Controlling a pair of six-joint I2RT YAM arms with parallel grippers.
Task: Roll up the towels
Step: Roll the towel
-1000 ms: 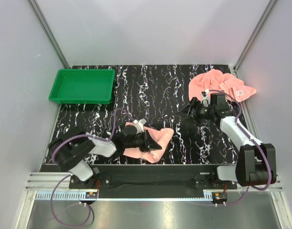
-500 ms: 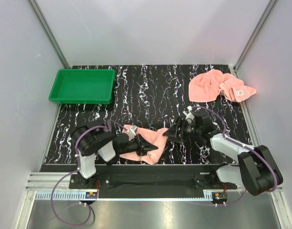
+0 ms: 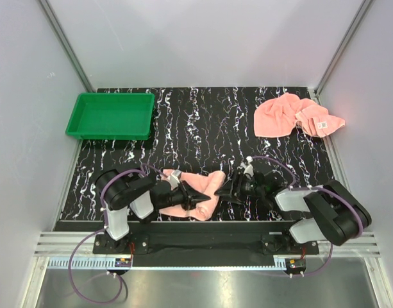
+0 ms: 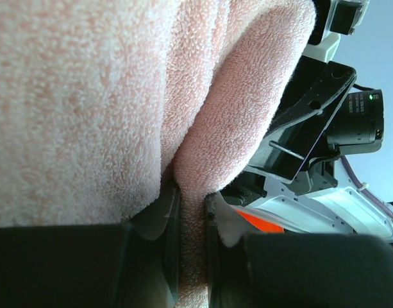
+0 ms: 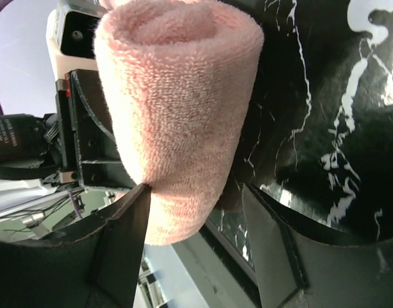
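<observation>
From the overhead view I see one salmon-pink terry cloth towel, wound into a thick soft cylinder (image 3: pixel 208 185), lying at the near edge of the black, white-veined marble-patterned tabletop (image 3: pixel 202 122), between the two arms. This rolled towel runs roughly front to back, slightly tilted.

My left gripper (image 3: pixel 197 201) comes in low from the left. Its wrist camera shows the jaws nearly closed, clamped on a thin fold of the pink terry (image 4: pixel 87 96) that is pinched between the two dark fingertips (image 4: pixel 159 215). I read that as a firm grasp on the rolled towel.

My right gripper (image 3: pixel 225 191) reaches in from the right and meets the roll's right side. On its wrist camera the roll (image 5: pixel 183 109) stands upright between spread black fingers (image 5: pixel 122 237). One fingertip is against the cloth and the other sits just beside it, with tabletop showing in the gap. So that hand is released and straddles the roll without squeezing it.

The second towel (image 3: pixel 283 115), of the same salmon-pink terry, lies crumpled and unrolled at the far right corner of the table, its small white label (image 3: pixel 324 124) facing up, well apart from both grippers.

A green rectangular plastic tray (image 3: pixel 77 119) sits at the far left corner.
</observation>
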